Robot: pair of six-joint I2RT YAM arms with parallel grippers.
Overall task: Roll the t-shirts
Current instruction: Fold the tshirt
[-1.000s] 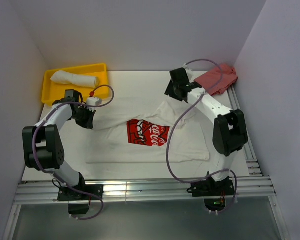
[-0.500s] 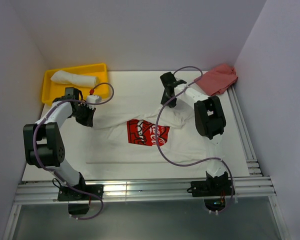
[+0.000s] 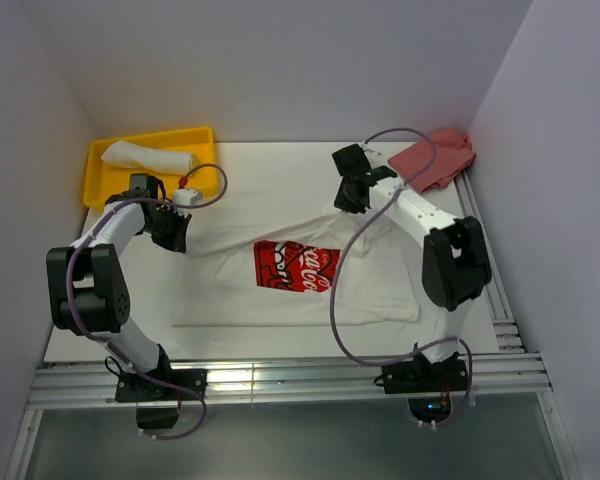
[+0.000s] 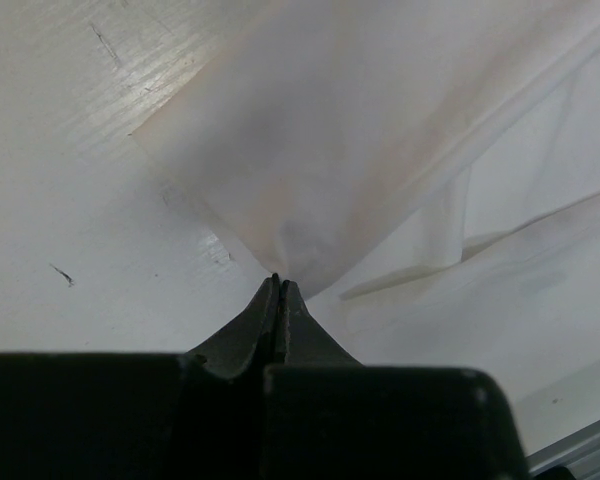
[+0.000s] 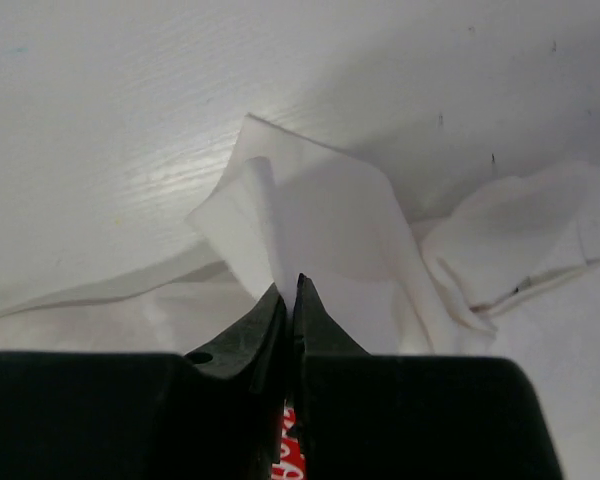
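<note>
Fabric of the white cotton red-print t-shirt (image 3: 280, 305) extends nearward from left gripper (image 4: 280, 282) and right gripper (image 5: 295, 286), each clenched on a far corner.

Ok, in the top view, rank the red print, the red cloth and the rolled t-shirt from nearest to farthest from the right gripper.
1. The red print, on the spread t-shirt, just to the near left of the right gripper.
2. The red cloth, at the far right corner.
3. The rolled t-shirt, in the yellow tray at the far left.
</note>
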